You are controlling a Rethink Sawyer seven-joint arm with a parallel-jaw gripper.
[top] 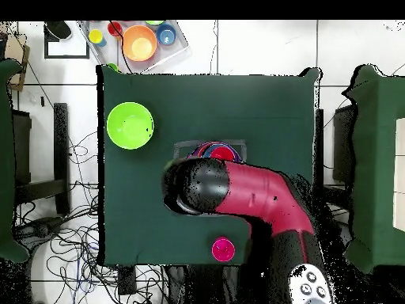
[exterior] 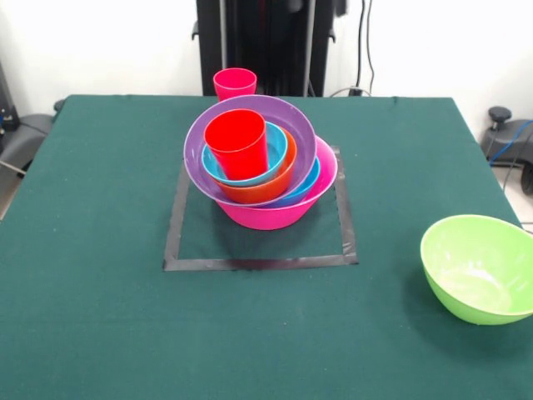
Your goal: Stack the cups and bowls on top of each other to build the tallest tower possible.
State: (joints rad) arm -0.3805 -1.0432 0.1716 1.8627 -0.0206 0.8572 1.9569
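Tower shows in front; overhead, arm hides it.

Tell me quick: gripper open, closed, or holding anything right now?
Gripper: open, holding nothing; overhead the arm covers the tower.

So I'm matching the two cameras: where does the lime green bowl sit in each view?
Front view: the lime green bowl sits at the lower right, right of the taped square.
Overhead view: it lies upper left on the table, left of the same square.
Shared landmark: the pink-red cup near the robot's edge.
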